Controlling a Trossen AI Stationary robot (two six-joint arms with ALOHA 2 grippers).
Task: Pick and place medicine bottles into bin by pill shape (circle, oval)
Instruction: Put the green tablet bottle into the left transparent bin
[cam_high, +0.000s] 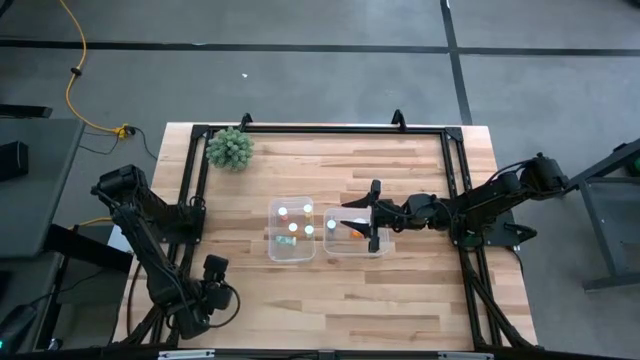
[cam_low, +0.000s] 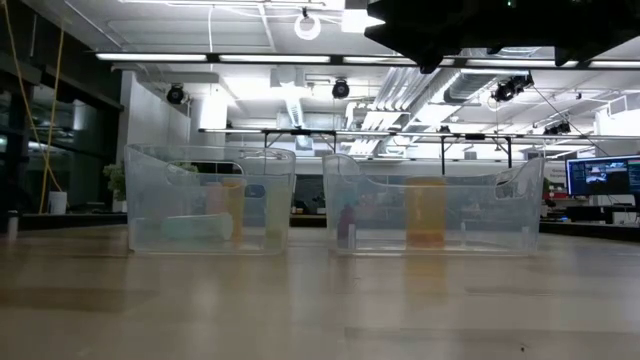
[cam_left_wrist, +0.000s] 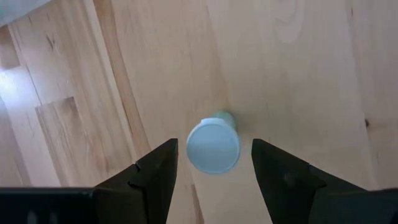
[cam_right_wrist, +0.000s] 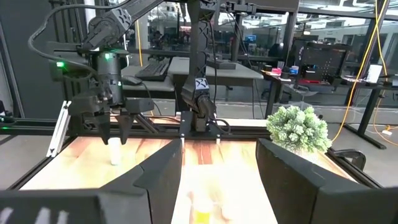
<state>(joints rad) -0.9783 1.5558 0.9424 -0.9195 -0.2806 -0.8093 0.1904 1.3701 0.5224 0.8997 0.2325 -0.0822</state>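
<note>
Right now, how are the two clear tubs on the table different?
The left tub holds several white-capped bottles; the right tub shows an orange bottle and a white-capped one. The right end effector hangs over the right tub, while nothing hangs over the left tub. Both are clear, alike in size, standing side by side.

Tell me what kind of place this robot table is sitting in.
Likely a robotics lab or workshop: the wooden table stands on a bare grey floor, office desks with monitors sit behind it, and exposed ceiling ducts run overhead.

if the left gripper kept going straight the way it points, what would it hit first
Probably the white cap of the medicine bottle: the left gripper points down at it with open fingers either side. How far above it hangs is unclear.
</note>
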